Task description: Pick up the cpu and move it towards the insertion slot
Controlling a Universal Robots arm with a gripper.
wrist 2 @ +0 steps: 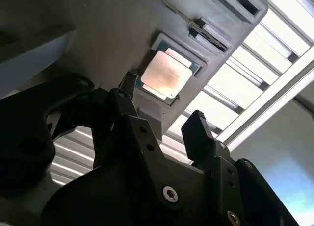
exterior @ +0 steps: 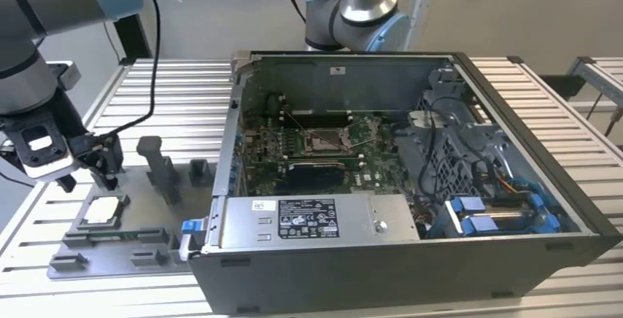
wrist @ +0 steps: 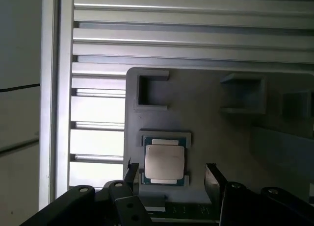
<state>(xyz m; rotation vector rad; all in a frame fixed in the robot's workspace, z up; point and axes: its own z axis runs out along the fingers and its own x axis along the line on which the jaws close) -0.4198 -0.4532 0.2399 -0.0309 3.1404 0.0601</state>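
The cpu [exterior: 102, 211] is a small pale silver square lying flat in its seat on the grey fixture plate [exterior: 146, 249], at the exterior view's left. It also lies in both wrist views [wrist 2: 164, 76] [wrist: 164, 160]. My gripper [exterior: 90, 178] hangs just above and slightly behind it, open, with nothing between its black fingers [wrist: 212, 178]. In both wrist views the gripper [wrist 2: 164, 111] [wrist: 170, 179] has its fingers spread wider than the cpu. The insertion slot [exterior: 324, 141] is a silver-framed socket on the green board inside the open computer case [exterior: 389, 267].
Grey posts [exterior: 160, 168] and blocks stand on the fixture plate beside the cpu. The case's tall wall [exterior: 229, 150] rises between the fixture and the slot. A second robot arm [exterior: 351, 12] stands behind the case. The table [exterior: 185, 99] is ribbed aluminium.
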